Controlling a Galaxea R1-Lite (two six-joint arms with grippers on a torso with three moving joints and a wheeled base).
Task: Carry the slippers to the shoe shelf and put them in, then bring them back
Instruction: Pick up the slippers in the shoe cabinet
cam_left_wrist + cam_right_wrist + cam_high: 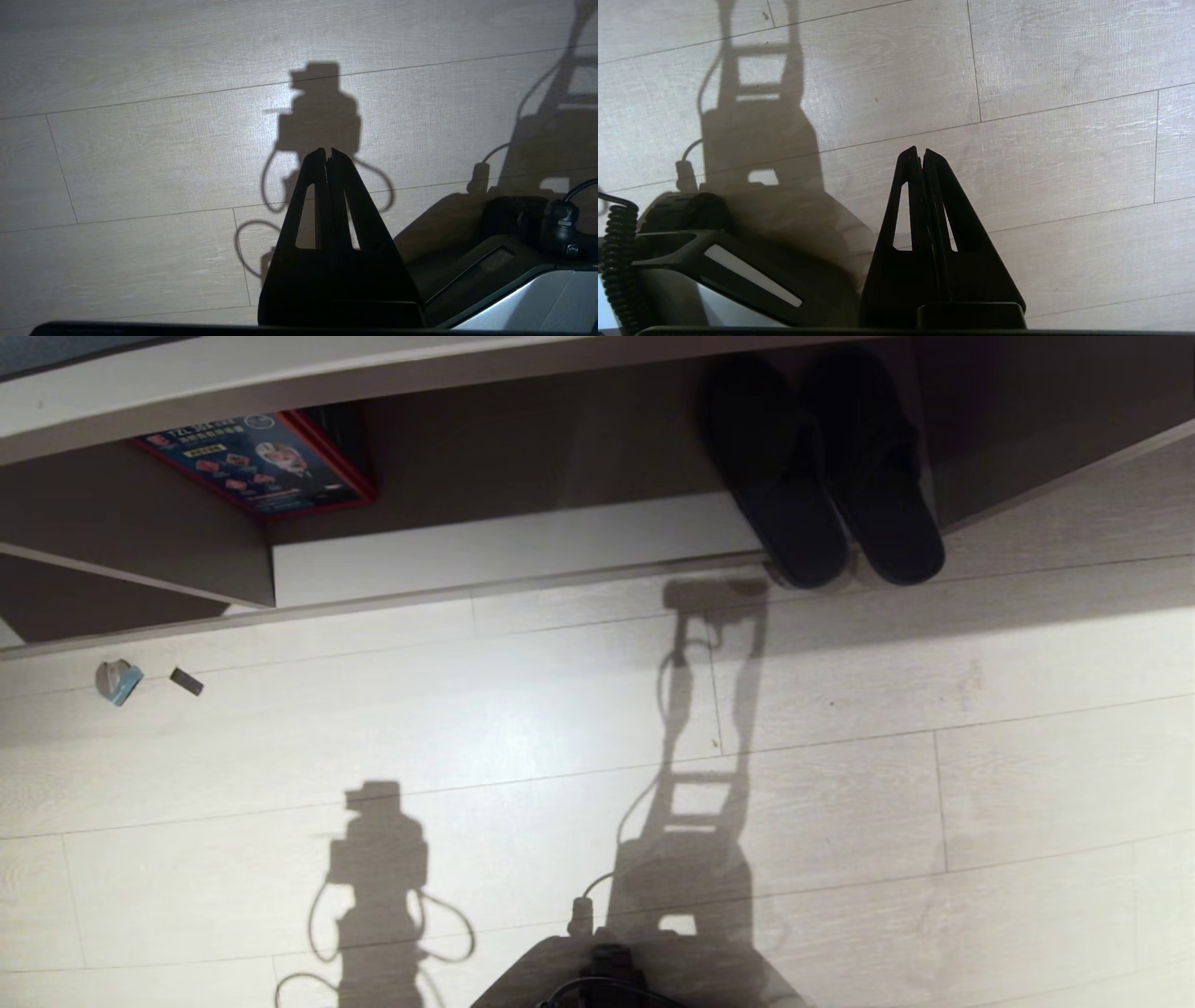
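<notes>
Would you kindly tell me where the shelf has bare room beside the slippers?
The shoe shelf is bare between the red-edged box at its left and the slippers, which crowd its right end.

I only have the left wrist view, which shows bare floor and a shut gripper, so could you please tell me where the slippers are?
Observer: The slippers lie side by side, mostly inside the shoe shelf, at its right end in the head view, their near ends poking out past its front edge.
Operator: Thank you. Is the right gripper anywhere near them?
Observer: No. The right gripper hangs over bare floor beside the robot's base, its fingers closed on nothing.
Operator: Is anything else in the shelf?
Observer: Yes, a red-edged printed box sits at its left end, well apart from the slippers.
</notes>
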